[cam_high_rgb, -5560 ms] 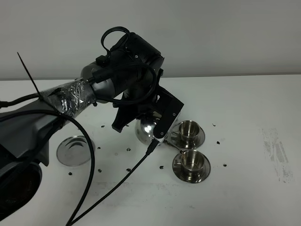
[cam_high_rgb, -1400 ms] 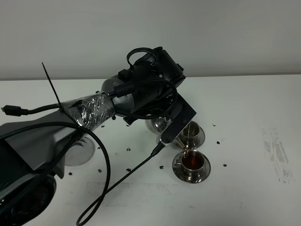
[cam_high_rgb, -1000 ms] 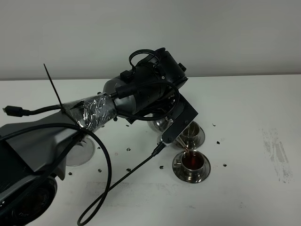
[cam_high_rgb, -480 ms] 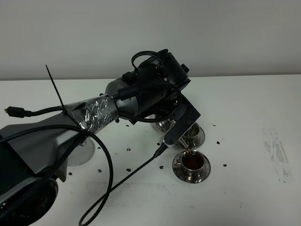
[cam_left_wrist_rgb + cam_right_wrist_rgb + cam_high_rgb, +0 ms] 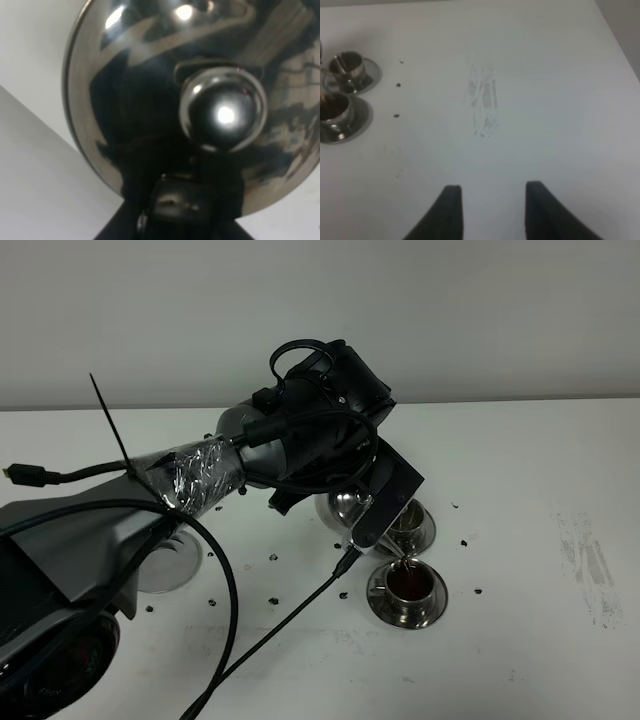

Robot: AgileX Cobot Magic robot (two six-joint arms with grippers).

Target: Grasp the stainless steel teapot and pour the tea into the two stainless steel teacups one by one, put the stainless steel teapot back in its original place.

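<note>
Item: stainless steel teapot [image 5: 343,506], tilted aloft just above and beside the tea-filled teacup [image 5: 407,583]. Left gripper [image 5: 376,508] jaws pinch it; right gripper [image 5: 490,207] jaws spread, empty. Handling: rigid, slippery, probably liquid-heavy; grip the loop handle.

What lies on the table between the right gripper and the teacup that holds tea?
In the right wrist view, no object lies between the right gripper and the filled teacup, only white table and a small dark speck beside the saucer.
</note>
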